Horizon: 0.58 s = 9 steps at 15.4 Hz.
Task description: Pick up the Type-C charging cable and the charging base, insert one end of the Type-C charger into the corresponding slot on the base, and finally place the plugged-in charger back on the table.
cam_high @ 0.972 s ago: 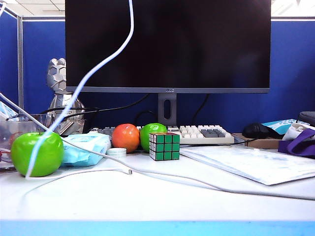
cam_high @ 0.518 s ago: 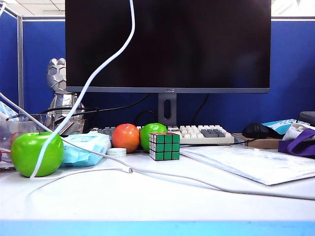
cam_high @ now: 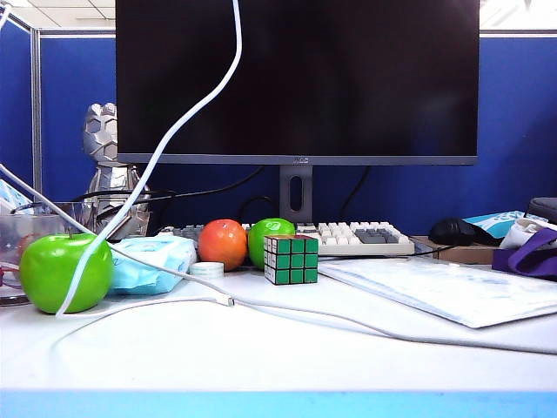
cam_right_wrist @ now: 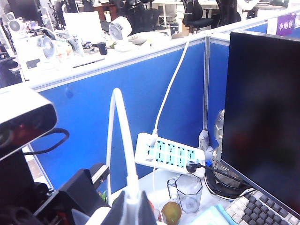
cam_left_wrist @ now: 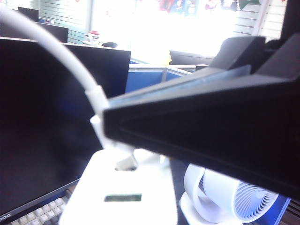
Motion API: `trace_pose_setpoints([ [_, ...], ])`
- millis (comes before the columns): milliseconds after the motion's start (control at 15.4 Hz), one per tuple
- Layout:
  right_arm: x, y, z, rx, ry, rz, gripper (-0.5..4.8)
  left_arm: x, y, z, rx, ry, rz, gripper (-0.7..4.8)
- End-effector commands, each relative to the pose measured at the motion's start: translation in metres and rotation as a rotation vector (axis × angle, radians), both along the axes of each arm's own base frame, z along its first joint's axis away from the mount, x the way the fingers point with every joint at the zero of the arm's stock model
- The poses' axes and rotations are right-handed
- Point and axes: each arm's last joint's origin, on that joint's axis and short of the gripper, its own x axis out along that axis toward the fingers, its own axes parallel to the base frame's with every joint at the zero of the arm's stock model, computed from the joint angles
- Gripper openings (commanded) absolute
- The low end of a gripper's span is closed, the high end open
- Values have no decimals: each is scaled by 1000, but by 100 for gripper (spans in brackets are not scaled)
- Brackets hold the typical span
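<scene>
On the counter (cam_high: pixel 261 361), nearest the exterior camera, a thin white cord with a small plug end (cam_high: pixel 228 302) trails across the white top, and a thicker white cord (cam_high: pixel 409 335) runs off to the right. Just behind stand a green apple (cam_high: pixel 63 272), a light-blue tissue pack (cam_high: pixel 150 261), a Rubik's cube (cam_high: pixel 291 259) and a clear plastic sleeve of papers (cam_high: pixel 452 289); farther back sit an orange-red apple (cam_high: pixel 223 243), a second green apple (cam_high: pixel 265 233), a white keyboard (cam_high: pixel 357 237) and a black mouse (cam_high: pixel 457 231), all before a dark monitor (cam_high: pixel 296 78). The Type-C charging cable (cam_high: pixel 178 122) hangs from above the frame, curving down in front of the monitor to the green apple. Neither gripper shows in this view. In the left wrist view, the left gripper (cam_left_wrist: pixel 140 154) is raised, its dark fingers (cam_left_wrist: pixel 201 126) set narrowly around the charging base (cam_left_wrist: pixel 124 192), which is held off the counter; the cable's white plug (cam_left_wrist: pixel 101 119) meets the top of the base, though how deep it sits cannot be told. In the right wrist view the right gripper (cam_right_wrist: pixel 129 206) is also raised, its fingers pinched tight on the cable just behind the plug, the cable looping upward. Beyond are a white power strip (cam_right_wrist: pixel 168 152), a clear cup (cam_right_wrist: pixel 186 191) and a blue partition (cam_right_wrist: pixel 131 103).
</scene>
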Motion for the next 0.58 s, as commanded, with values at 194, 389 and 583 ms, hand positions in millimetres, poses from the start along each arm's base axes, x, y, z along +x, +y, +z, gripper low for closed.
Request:
trace_pose_setpoints([
  [194, -7, -4, -3, -26, 49, 33, -1, -2, 8, 13, -70, -71, -1, -6],
  [389, -8, -5, -3, -32, 56, 37, -1, -2, 8, 12, -64, -72, -18, -6],
  [583, -9, -5, -5, -45, 75, 51, -1, -2, 7, 11, -53, -69, -37, -6],
])
